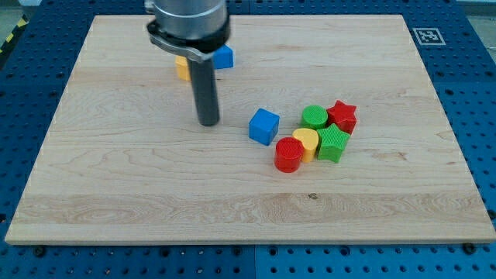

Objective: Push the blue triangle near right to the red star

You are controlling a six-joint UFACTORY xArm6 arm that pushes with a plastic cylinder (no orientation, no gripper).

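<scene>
My tip [208, 122] rests on the wooden board left of centre. A blue block [224, 56], likely the blue triangle, shows partly behind the arm near the view's top, above my tip. The red star [342, 115] lies at the right end of a cluster, well right of my tip. A blue cube [264, 125] sits just right of my tip, between it and the cluster.
A yellow block [182, 68] is partly hidden behind the arm, left of the blue triangle. Touching the red star are a green cylinder [315, 117] and a green star-like block [334, 144], with a yellow heart [307, 142] and a red cylinder [288, 154] to their left.
</scene>
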